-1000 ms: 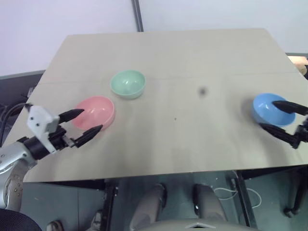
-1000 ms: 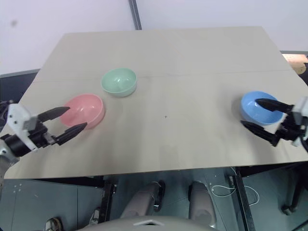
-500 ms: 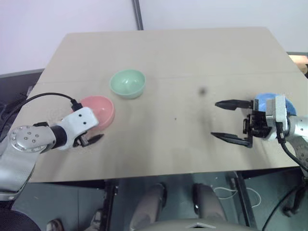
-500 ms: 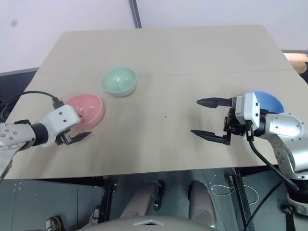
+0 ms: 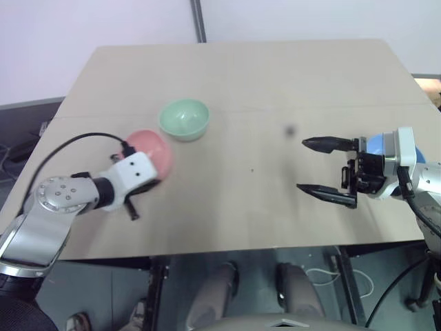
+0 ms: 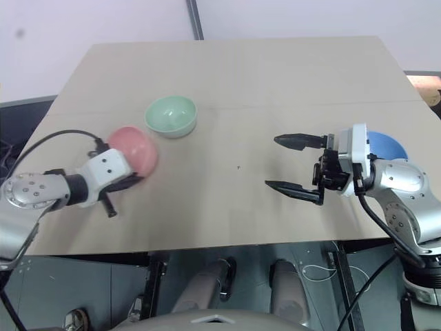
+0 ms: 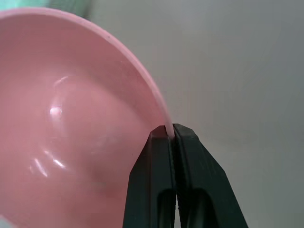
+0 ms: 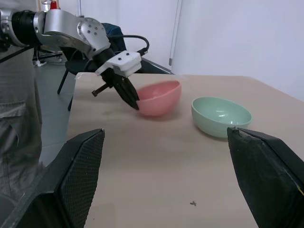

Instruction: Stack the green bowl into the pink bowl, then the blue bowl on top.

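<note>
On the left of the counter [image 5: 275,76] we see our left claw [image 7: 170,135] clenched on the rim of the pink bowl [image 5: 153,150], the two black fingers [image 7: 154,161] pressed flat together with the thin pink edge pinched between them, one finger inside the bowl and one outside. In the right wrist view the claw grips the bowl's left edge, and that side looks lower than the opposite side, so the bowl sits tilted; whether it still touches the surface we cannot tell. Just beyond it, farther from us and slightly to the right, the green bowl [image 5: 184,118] sits upright on the counter, near the pink one but apart from it, with nothing touching it. Moving right across the bare middle of the counter, we come to our right claw [image 5: 328,168], spread wide with its two fingers well apart, one farther from us and one nearer, both pointing toward the left. It holds nothing and touches nothing, hanging over the counter. Behind its wrist, at the right edge of the counter, lies the blue bowl [image 6: 386,145], mostly covered by the arm so that part of its rim shows, well apart from the other two bowls.
</note>
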`<state>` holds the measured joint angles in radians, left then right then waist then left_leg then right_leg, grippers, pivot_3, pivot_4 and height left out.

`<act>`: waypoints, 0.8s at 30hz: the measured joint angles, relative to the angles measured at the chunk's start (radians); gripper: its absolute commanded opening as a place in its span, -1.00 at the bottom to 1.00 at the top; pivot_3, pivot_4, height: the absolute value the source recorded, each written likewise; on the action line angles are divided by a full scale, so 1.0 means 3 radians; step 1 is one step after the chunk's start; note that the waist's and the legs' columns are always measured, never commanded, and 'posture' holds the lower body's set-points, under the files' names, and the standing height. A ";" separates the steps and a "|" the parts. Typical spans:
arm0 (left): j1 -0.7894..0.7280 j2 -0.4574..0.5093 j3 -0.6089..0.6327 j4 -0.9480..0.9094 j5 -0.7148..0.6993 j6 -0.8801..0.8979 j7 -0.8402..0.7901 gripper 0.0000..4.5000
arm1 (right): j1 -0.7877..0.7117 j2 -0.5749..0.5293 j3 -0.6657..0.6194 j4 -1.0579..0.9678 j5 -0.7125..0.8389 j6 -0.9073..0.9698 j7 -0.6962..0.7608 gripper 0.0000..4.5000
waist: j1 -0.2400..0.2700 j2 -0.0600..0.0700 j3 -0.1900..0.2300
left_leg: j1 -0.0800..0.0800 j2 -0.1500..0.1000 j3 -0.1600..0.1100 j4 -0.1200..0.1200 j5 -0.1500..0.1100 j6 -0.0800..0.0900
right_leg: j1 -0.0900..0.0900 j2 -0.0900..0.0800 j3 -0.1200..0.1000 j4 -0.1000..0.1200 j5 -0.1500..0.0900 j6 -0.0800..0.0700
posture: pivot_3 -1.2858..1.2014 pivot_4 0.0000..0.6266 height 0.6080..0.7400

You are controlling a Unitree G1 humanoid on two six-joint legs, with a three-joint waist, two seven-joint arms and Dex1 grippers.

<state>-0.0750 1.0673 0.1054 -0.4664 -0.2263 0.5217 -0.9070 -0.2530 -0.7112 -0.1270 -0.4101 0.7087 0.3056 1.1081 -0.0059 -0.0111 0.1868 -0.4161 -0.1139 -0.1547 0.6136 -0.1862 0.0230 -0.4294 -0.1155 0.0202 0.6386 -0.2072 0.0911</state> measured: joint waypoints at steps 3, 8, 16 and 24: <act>-0.0193 0.0014 -0.0086 -0.0121 -0.0102 -0.0267 -0.0285 -0.98 | 0.0076 -0.0006 -0.0051 -0.0028 0.0000 -0.0001 -0.0052 1.00 | 0.0003 0.0001 0.0000 | 0.0002 0.0000 0.0002 0.0000 0.0000 0.0000 | 0.0000 0.0001 0.0001 0.0002 0.0000 -0.0001 | 0.03 -0.52 1.00; -0.1117 -0.0340 -0.0911 0.0248 0.0203 -0.0577 -0.0582 -0.98 | 0.0322 -0.0032 -0.0241 -0.0144 -0.0001 0.0000 -0.0233 1.00 | 0.0059 0.0001 0.0000 | 0.0002 -0.0001 0.0014 0.0014 0.0007 0.0011 | 0.0002 0.0003 0.0004 0.0010 0.0003 0.0000 | 0.03 -0.52 1.00; -0.2148 -0.1262 -0.1984 0.1570 0.0940 -0.1694 -0.0990 -0.06 | 0.0711 -0.0050 -0.0442 -0.0419 0.0000 -0.0009 -0.0406 1.00 | 0.0052 -0.0004 0.0000 | 0.0002 -0.0001 0.0021 0.0019 0.0009 0.0015 | 0.0003 0.0004 0.0014 0.0008 0.0007 0.0000 | 0.03 -0.52 1.00; -0.2380 -0.1452 -0.2055 0.2108 0.1079 -0.2224 -0.1120 0.92 | 0.0968 -0.0047 -0.0551 -0.0642 0.0005 -0.0015 -0.0535 1.00 | 0.0026 -0.0005 0.0001 | 0.0002 0.0000 0.0017 0.0023 0.0009 0.0016 | 0.0002 0.0006 0.0016 0.0010 0.0007 0.0005 | 0.03 -0.52 1.00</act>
<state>-0.7890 0.6317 -0.5111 0.1659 0.0973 -0.1454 -1.2430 0.0373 -0.7252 -0.2924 -0.6026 0.7104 0.3011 0.9476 0.0017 -0.0126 0.1870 -0.4154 -0.1140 -0.1495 0.6203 -0.1834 0.0279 -0.4288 -0.1137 0.0251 0.6417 -0.2050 0.0926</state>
